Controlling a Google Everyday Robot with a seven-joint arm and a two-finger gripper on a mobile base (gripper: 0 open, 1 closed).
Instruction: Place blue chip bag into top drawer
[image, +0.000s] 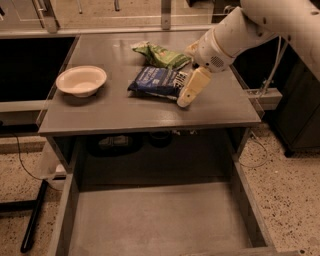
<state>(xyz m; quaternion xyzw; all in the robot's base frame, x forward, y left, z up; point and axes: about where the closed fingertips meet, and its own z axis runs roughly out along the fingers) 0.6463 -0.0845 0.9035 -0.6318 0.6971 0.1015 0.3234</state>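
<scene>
**While the gripper (191, 89) hangs at the right end of the blue chip bag (155, 81)**

Although the white arm (235, 32) reaches in from the upper right, the cream gripper points down and to the left. Its tip is over the grey table (125, 112), just in front of the bag's right corner. The blue chip bag lies flat near the table's middle, its white-striped end partly hidden behind the gripper. Contact between the 2 cannot be told, but the gripper is wide open. 1 green chip bag (162, 55) lies just behind the blue one. 1 cream bowl (81, 81) stands well to the left. The top drawer (150, 220) is pulled out below the table's front edge, well apart from the bag.
</scene>
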